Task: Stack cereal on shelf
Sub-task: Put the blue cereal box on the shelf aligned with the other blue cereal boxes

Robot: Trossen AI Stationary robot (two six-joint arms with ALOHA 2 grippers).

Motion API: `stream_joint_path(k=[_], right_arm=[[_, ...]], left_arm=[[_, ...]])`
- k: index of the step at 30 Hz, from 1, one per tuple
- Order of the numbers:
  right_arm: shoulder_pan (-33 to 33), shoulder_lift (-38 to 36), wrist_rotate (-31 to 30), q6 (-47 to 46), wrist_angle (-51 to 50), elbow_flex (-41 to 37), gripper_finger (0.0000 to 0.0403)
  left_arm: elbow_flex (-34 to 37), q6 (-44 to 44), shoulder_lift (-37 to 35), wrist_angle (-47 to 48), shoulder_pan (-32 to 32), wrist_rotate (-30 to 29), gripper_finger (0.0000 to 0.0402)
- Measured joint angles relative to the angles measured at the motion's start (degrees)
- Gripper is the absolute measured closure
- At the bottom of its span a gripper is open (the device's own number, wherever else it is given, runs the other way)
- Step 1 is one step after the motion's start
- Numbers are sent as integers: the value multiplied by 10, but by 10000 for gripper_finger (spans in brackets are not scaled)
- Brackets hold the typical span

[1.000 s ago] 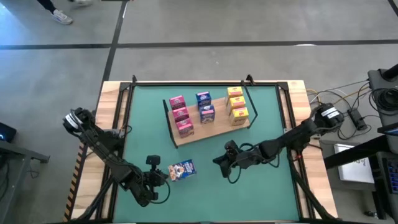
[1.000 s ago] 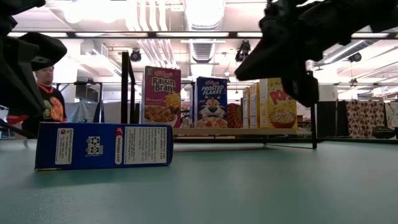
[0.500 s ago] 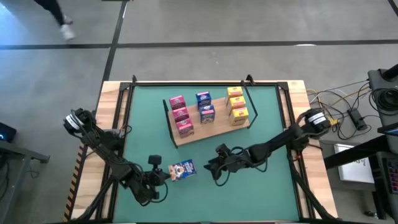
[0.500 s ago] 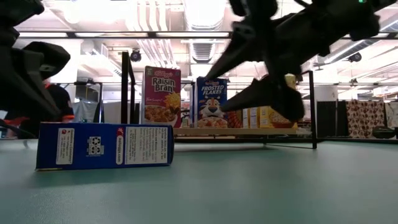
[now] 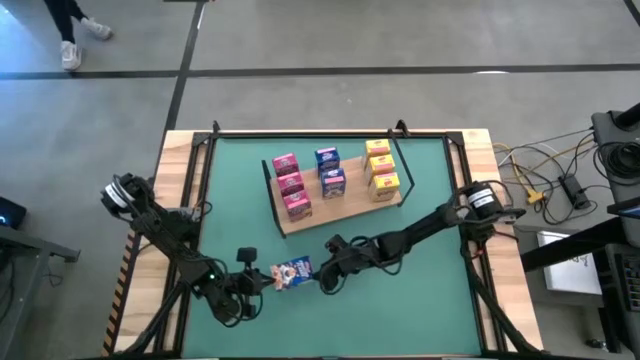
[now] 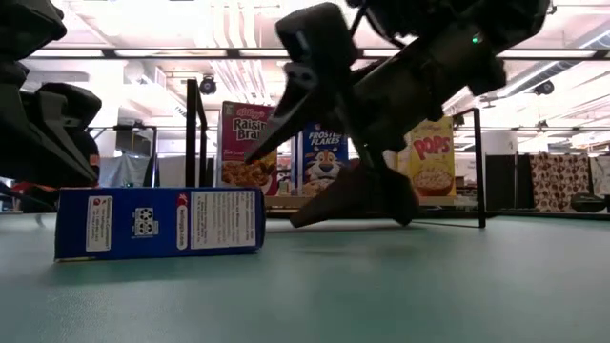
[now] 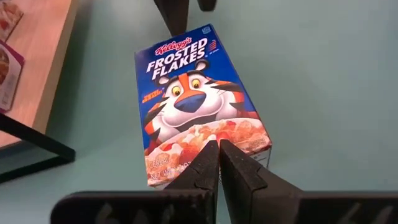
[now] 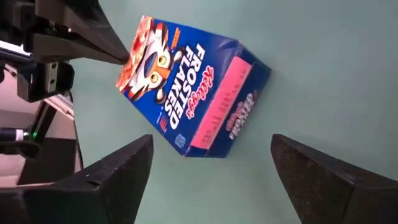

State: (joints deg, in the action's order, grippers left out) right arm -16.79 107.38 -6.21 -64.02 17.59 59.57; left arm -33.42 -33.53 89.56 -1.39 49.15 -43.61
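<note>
A blue Frosted Flakes cereal box [image 5: 292, 271] lies flat on the green mat near the table's front, picture side up. My left gripper [image 5: 259, 281] is shut at the box's left end. My right gripper [image 5: 324, 279] stands open just right of the box, one finger on either side of its other end [image 8: 249, 81] and short of it. Farther back, the wooden shelf [image 5: 354, 186] carries pink boxes [image 5: 290, 185], blue boxes [image 5: 328, 172] and yellow boxes [image 5: 381, 170], standing upright in rows. My left gripper meets the lying box with its shut fingertips [image 7: 217, 152] at the bottom end of the printed top face [image 7: 205, 140]. The fingers come slanting down from the table's left, along the box. The box stays flat on the mat.
Black wire frames [image 5: 400, 150] stand at the shelf's ends. The mat between the shelf and the lying box is bare [image 5: 400, 300]. Wooden table edges [image 5: 180, 170] border the mat. Cables and equipment [image 5: 570, 185] lie past the right edge.
My right gripper has gone toward the table's left and slightly down, up to the lying blue box, and its fingers have opened wide. The blue box has stayed where it was.
</note>
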Motion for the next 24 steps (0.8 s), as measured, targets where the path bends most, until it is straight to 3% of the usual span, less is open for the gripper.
stream_joint_path(k=[18,24], right_arm=[[20,61,44,19,2,90,76],[23,64,48,19,3,98,94]], left_arm=[[10,-23,1,-1,36,-9,401],[10,-24,1,-2,38,-6,401]])
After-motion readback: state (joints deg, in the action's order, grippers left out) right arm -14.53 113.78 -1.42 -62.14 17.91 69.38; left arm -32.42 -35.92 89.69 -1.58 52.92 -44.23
